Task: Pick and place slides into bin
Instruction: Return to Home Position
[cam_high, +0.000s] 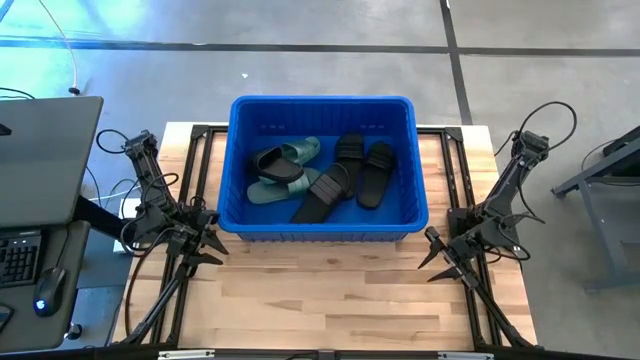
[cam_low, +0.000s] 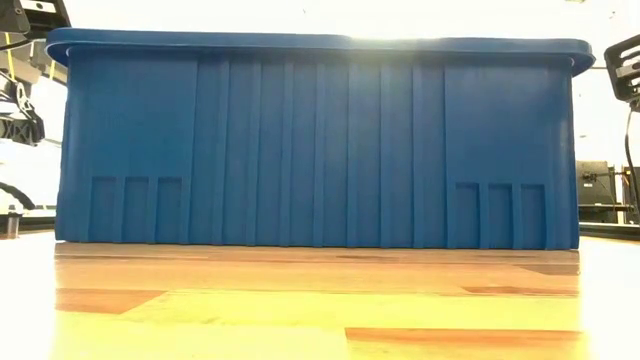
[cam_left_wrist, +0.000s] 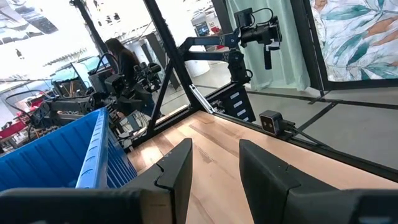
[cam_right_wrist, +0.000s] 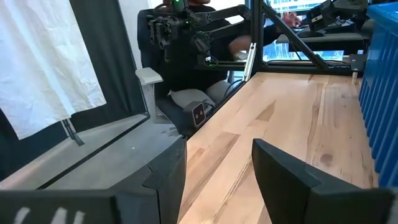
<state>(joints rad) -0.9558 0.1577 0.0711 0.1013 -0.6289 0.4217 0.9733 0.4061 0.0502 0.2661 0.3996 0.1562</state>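
Note:
The blue bin (cam_high: 240, 170) stands on the wooden table at the far middle; its ribbed near wall fills the low view (cam_low: 320, 150). Inside lie several slides: sage green ones (cam_high: 300, 152) at the left, partly under a black one (cam_high: 278, 165), and black ones (cam_high: 365, 170) at the middle and right. My left gripper (cam_high: 208, 245) is open and empty beside the bin's near left corner. My right gripper (cam_high: 437, 258) is open and empty beside the bin's near right corner. Each wrist view shows its own fingers (cam_left_wrist: 214, 168) (cam_right_wrist: 217, 168) apart over bare wood.
Black frame rails (cam_high: 190, 150) run along both sides of the bin. A desk with a keyboard (cam_high: 20, 255) stands left of the table. A person (cam_left_wrist: 121, 56) sits by the table's near left side. Bare wood (cam_high: 330, 290) lies near the bin.

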